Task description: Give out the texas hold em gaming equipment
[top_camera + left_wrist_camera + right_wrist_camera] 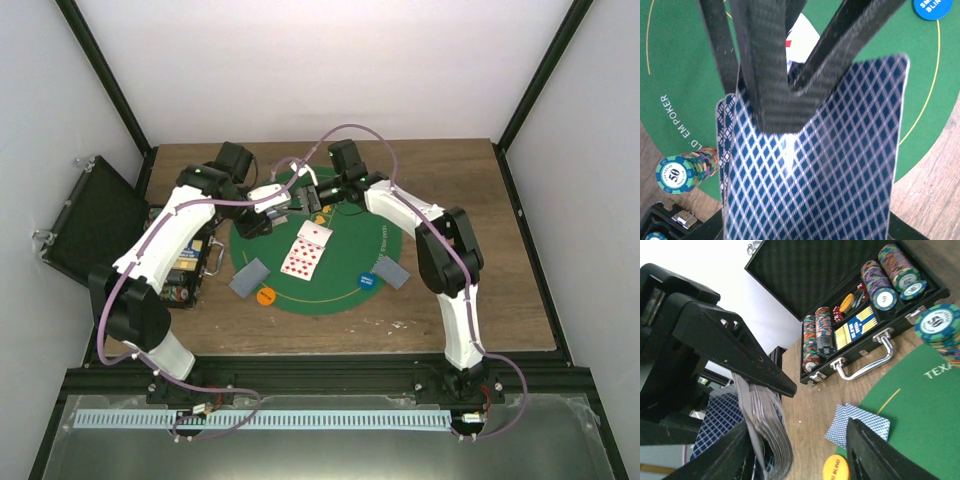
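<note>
My left gripper [280, 203] is shut on a deck of blue-backed playing cards [810, 175], which hides its fingertips in the left wrist view. The top card sits shifted to the right of the deck. My right gripper [822, 410] is open at the deck's end, one finger [760, 367] lying on top of the deck [767, 432] and the other well apart from it. Face-up red-pipped cards [305, 250] lie mid-mat. Face-down pairs lie at the left [250, 277] and right [393, 270]. An orange disc [265, 296] and a blue disc [368, 281] sit beside them.
The round green mat [330, 295] covers the table's middle. An open black case [875, 347] with chip stacks and a metal handle stands at the left, its lid [90, 215] leaning out. A chip stack [682, 170] stands on the mat's edge near the case.
</note>
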You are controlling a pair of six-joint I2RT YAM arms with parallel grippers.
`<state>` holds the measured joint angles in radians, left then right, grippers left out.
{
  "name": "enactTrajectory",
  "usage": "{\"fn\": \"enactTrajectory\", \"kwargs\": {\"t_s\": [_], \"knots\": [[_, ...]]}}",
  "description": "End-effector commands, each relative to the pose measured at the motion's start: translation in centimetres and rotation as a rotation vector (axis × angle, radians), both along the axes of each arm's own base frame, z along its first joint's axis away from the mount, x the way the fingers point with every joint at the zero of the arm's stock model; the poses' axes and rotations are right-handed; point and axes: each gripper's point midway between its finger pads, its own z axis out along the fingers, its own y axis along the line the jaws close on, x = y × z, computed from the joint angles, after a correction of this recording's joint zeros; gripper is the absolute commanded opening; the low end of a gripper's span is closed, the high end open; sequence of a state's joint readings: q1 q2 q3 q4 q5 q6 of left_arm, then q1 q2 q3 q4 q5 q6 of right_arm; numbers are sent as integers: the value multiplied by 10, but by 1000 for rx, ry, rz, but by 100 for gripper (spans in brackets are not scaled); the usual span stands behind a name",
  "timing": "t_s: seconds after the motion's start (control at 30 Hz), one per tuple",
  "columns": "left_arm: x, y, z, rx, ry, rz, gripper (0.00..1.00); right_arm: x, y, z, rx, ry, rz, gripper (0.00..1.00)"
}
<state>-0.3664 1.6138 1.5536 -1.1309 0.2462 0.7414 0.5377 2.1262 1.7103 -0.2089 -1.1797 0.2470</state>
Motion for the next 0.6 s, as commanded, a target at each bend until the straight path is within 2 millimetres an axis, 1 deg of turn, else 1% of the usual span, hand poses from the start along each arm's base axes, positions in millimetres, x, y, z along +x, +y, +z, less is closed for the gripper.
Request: {"fn": "enactTrajectory", "kwargs": {"t_s": [0.0, 0.27, 0.4, 0.47, 0.57], "knots": [[1, -4, 4, -20, -14, -15, 44, 13, -15, 15, -27, -55, -71, 46], [1, 0, -2, 1, -12, -9, 44, 14, -22, 30, -51, -111, -110, 23], [1, 3, -5, 12, -14, -3, 44, 19, -30, 35, -82, -121, -138, 8], [2, 5, -6, 18, -13, 4, 44, 23, -37, 38, -92, -128, -160, 2], [4, 10, -9, 30, -14, 20, 44, 30, -52, 42, -109, -140, -201, 1]]}}
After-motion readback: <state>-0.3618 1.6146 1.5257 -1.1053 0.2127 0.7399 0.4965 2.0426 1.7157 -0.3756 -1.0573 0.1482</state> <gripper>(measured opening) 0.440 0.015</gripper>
